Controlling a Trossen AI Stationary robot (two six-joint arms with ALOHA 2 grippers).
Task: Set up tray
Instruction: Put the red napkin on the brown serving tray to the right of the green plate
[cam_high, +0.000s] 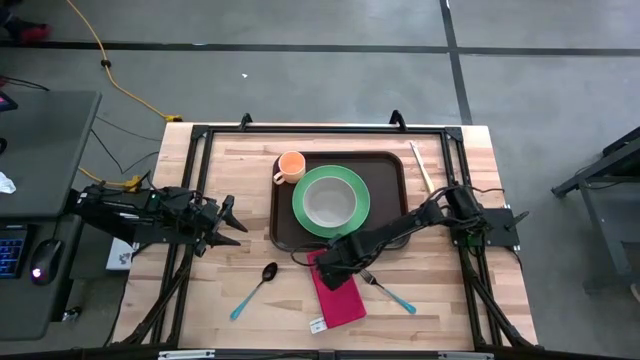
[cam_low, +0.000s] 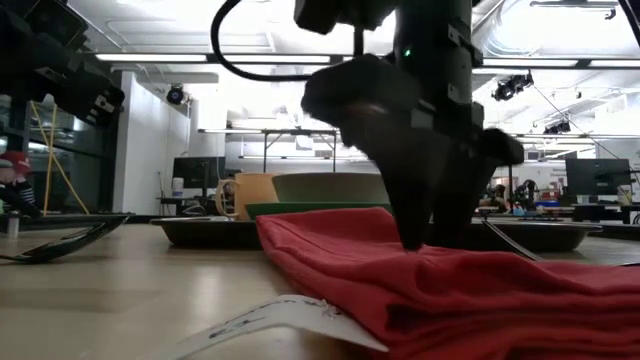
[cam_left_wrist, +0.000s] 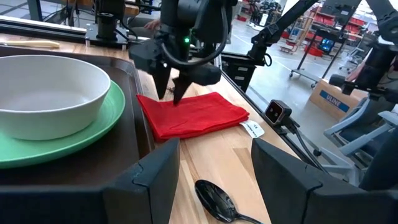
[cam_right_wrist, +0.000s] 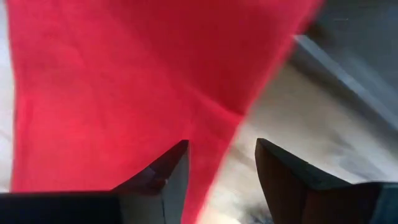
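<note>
The dark brown tray (cam_high: 386, 170) lies at the table's middle. It carries a green plate (cam_high: 303, 213) with a white bowl (cam_high: 330, 203) and an orange cup (cam_high: 290, 165). A folded red napkin (cam_high: 338, 295) lies flat on the wood, just near of the tray. My right gripper (cam_high: 325, 265) is open and stands over the napkin's far end, its fingers pointing down. My left gripper (cam_high: 232, 215) is open and waits left of the tray, touching nothing. My right gripper (cam_right_wrist: 221, 158) comes at the napkin's far end (cam_left_wrist: 163, 106) from above, fingers pointing down and open. In the low view the fingertips (cam_low: 412, 240) meet the cloth. One finger (cam_right_wrist: 165, 177) is over the red cloth, the other beyond its edge (cam_right_wrist: 227, 118) over the wood. The napkin lies flat.
A spoon (cam_high: 256, 289) lies left of the napkin and a fork (cam_high: 390, 291) right of it, both with blue handles. Chopsticks (cam_high: 421, 167) lie beside the tray's right rim. A white tag (cam_high: 318, 324) sticks out at the napkin's near end. A black frame edges the table.
</note>
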